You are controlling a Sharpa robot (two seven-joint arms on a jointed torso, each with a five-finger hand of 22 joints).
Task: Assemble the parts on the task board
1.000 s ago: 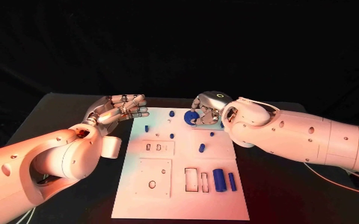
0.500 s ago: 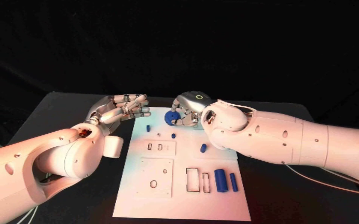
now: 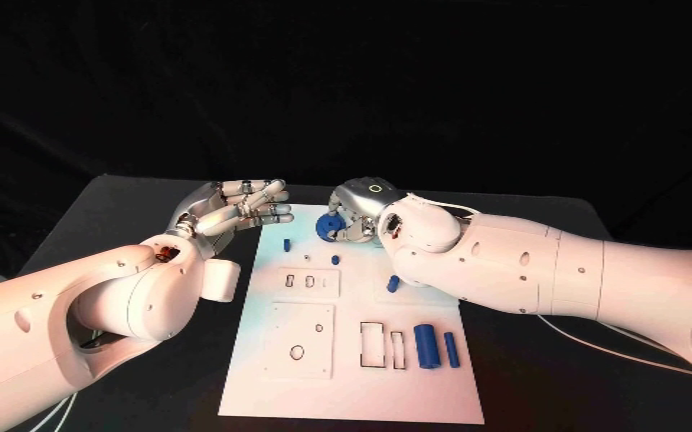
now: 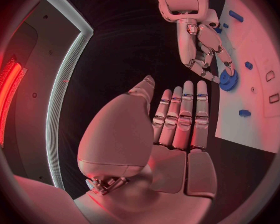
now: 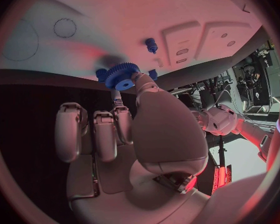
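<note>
the right hand (image 3: pixel 361 214) pinches a blue gear (image 3: pixel 332 223) in its fingers over the task board (image 3: pixel 351 352) toward 12 o'clock, while the left hand (image 3: pixel 231 210) hovers empty, fingers straight and close together, off the board's 10 o'clock corner.

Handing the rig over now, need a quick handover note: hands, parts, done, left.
Right hand: holds a blue gear above the far end of the task board.
Left hand: holds nothing, fingers close together, beside the board's far left corner.
Parts: small blue pegs on the board's far half; two blue cylinders lie near the right edge by the rectangular slots.
Done: gear picked up.
Left: seat the gear, then fit the cylinders and any loose parts.
</note>
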